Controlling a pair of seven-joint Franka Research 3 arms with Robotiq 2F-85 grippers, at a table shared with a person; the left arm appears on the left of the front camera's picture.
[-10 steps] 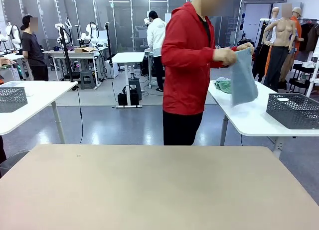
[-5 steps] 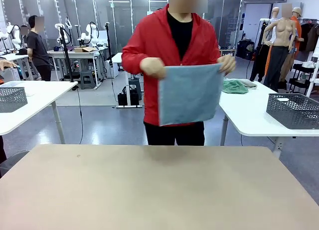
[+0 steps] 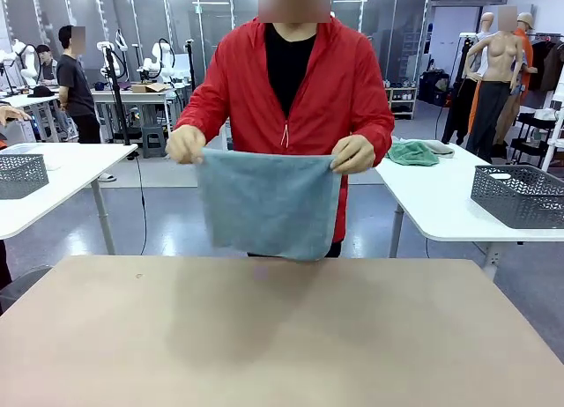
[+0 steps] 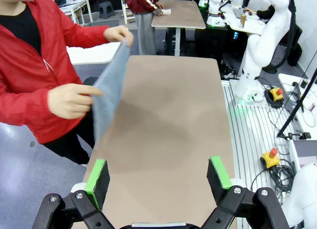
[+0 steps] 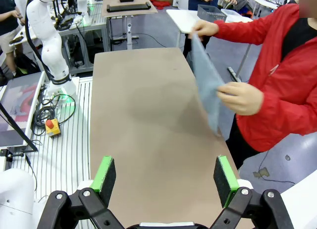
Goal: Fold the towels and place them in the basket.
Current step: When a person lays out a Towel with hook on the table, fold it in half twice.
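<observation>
Across our tan table (image 3: 282,354), a person in a red jacket (image 3: 300,81) holds the light blue terry-cloth towel (image 3: 269,204) by its top corners, so that it hangs flat at the table's far edge. Our left gripper (image 4: 158,175) and right gripper (image 5: 165,177) hover above the tabletop, both spread wide and grasping nothing. Behind, we see the crumpled green towel (image 3: 412,152) and the dark grey lattice basket (image 3: 520,196) on a white side table (image 3: 441,204).

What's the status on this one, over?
Grippers: left gripper open, right gripper open, both empty. The light blue towel is held spread by the person's hands at the table far edge.
</observation>
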